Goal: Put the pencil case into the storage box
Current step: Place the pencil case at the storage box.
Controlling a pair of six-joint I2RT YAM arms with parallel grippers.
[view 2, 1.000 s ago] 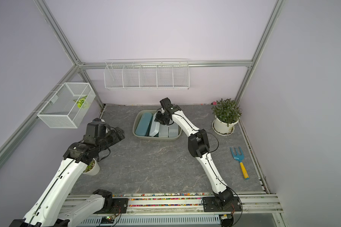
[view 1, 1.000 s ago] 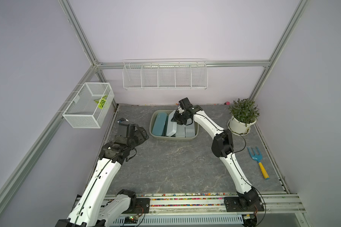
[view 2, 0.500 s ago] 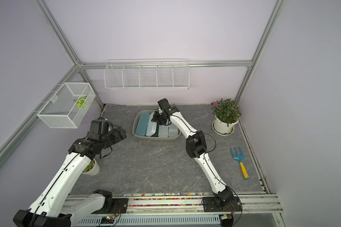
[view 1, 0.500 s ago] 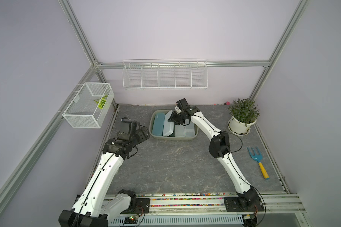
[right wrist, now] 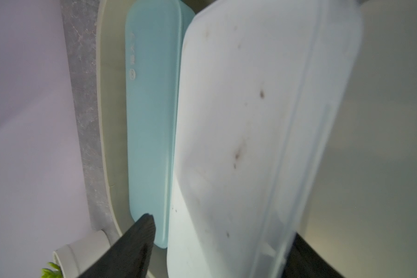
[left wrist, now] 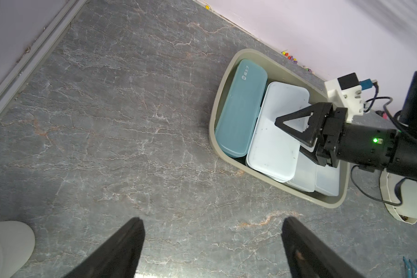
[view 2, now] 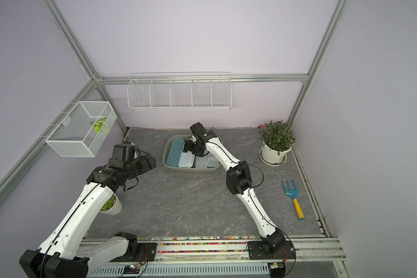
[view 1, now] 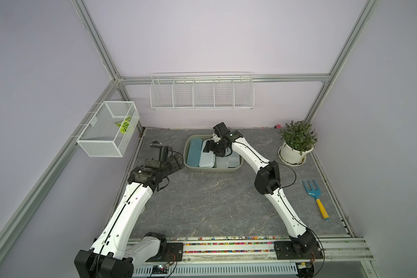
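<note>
Left wrist view gives us the clearest look at the right fingers (left wrist: 299, 137). They are spread apart above the white case (left wrist: 272, 144), one on each long side of it, and grip nothing. Right wrist view agrees: one finger (right wrist: 135, 245) stands clear of the case (right wrist: 250, 120) and crosses the teal case (right wrist: 152, 108) in the picture. The other finger sits at the case's far long side, and we cannot tell whether it touches.

The white case lies inside the box (left wrist: 217, 108), just beside the teal case (left wrist: 241, 108). Its other long side overlaps the clear cases (left wrist: 323, 178), so it looks slightly tilted.

The left fingers (left wrist: 121, 252) are spread wide and empty over bare worktop (left wrist: 130, 144), short of the box's left end.

In both top views the box (view 1: 212, 169) (view 2: 190, 169) sits near the middle of the worktop's back edge, with a strip of free surface behind it. From the box to the front edge we see a broad open stretch. The pot (view 1: 294, 154) stands in the back right corner, well apart from the box. The fork (view 1: 314, 197) lies along the right edge. In a top view a small potted plant (view 2: 112, 207) shows near the left edge, partly under the left arm.
</note>
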